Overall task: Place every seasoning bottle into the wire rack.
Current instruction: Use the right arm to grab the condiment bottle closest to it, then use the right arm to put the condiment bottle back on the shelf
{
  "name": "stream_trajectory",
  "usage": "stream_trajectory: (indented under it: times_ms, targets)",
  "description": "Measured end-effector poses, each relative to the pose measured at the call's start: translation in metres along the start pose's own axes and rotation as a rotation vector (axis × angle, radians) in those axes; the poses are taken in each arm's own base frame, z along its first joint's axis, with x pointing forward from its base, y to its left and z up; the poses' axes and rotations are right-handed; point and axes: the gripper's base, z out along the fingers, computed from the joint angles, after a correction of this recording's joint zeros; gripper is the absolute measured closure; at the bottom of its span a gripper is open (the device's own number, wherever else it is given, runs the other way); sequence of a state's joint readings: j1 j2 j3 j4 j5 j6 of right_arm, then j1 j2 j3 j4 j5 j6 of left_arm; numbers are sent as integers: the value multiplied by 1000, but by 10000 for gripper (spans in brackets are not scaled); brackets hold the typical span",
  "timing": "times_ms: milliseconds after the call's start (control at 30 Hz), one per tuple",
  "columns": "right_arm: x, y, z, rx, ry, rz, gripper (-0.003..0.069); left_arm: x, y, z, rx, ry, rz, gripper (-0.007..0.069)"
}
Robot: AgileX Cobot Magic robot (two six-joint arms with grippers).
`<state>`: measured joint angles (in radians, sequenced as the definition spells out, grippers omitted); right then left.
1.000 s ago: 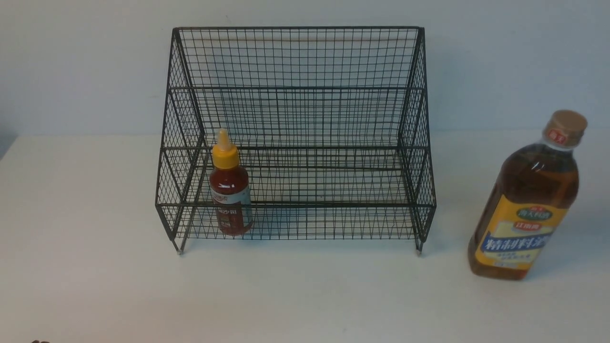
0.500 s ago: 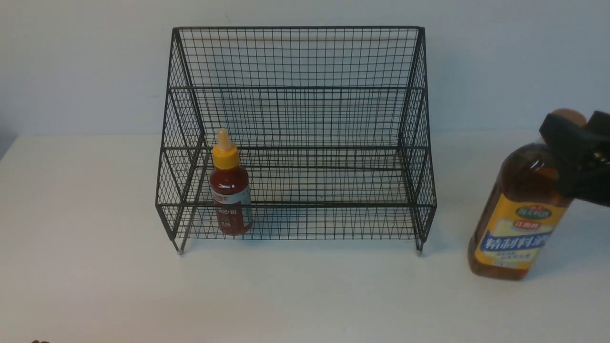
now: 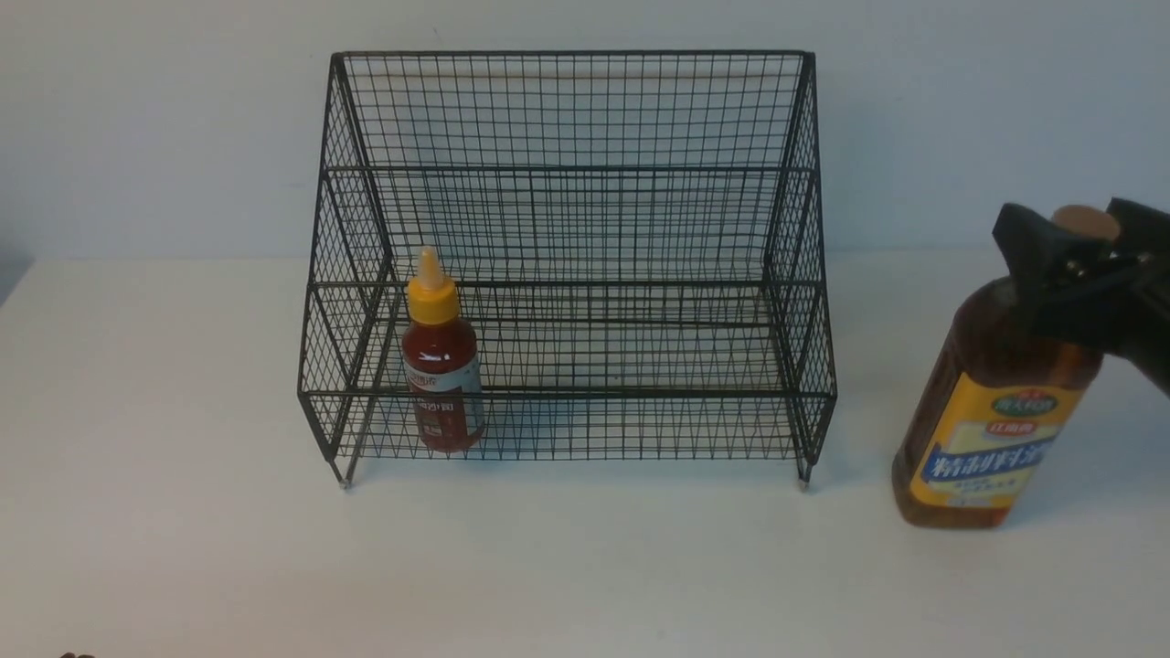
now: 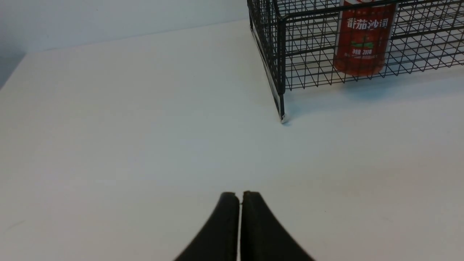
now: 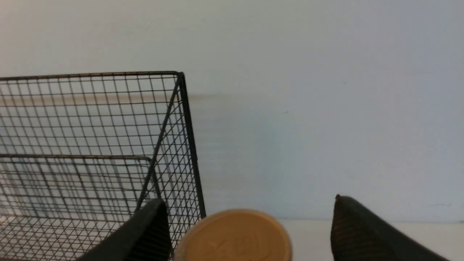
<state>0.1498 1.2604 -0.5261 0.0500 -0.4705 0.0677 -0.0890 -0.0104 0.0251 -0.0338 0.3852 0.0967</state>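
The black wire rack (image 3: 567,53) stands at the table's middle back. The small red sauce bottle (image 3: 443,375) with a yellow nozzle cap stands upright in its lower tier, at the left end. On the table to the rack's right stands the tall amber bottle (image 3: 992,429). My right gripper (image 3: 1065,228) is open, one finger on each side of its tan cap (image 5: 233,237) with gaps showing on both sides. My left gripper (image 4: 240,194) is shut and empty, over bare table in front of the rack's left foot (image 4: 282,117).
The white table (image 3: 183,457) runs back to a pale wall behind the rack. The rack's right side wall (image 5: 181,108) stands a short way left of the amber bottle. The rack's upper tier holds nothing.
My right gripper has come in from the right, opened wide and moved left until its fingers straddle the amber bottle's cap. The bottle has shifted very slightly. My left gripper has stayed put.
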Motion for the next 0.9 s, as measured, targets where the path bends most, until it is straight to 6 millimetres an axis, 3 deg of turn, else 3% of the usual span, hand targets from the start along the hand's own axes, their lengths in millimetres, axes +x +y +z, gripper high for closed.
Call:
stream_trajectory:
  times_ms: [67, 100, 167, 367, 533, 567, 600, 633, 767, 900]
  targets:
    - [1, -1, 2, 6, 8, 5, 200, 0, 0, 0, 0, 0, 0, 629]
    - [1, -1, 3, 3, 12, -3, 314, 0, 0, 0, 0, 0, 0, 629]
    - [0, 0, 3, 0, 15, -9, 354, 0, 0, 0, 0, 0, 0, 629]
    - [-13, 3, 6, -15, 83, -47, 346, 0, 0, 0, 0, 0, 0, 629]
    - [-50, 9, 7, -19, 183, -89, 346, 0, 0, 0, 0, 0, 1, 629]
    - [-72, 13, 8, -28, 159, -105, 346, 0, 0, 0, 0, 0, 1, 629]
    - [-72, 13, 8, -30, 159, -107, 346, 0, 0, 0, 0, 0, 1, 629]
    - [-92, 19, 9, -45, 126, -129, 346, 0, 0, 0, 0, 0, 1, 629]
    - [-140, 39, 6, -100, 8, -142, 346, 0, 0, 0, 0, 0, 1, 629]
    - [-168, 53, 8, -141, -68, -129, 346, 0, 0, 0, 0, 0, 1, 629]
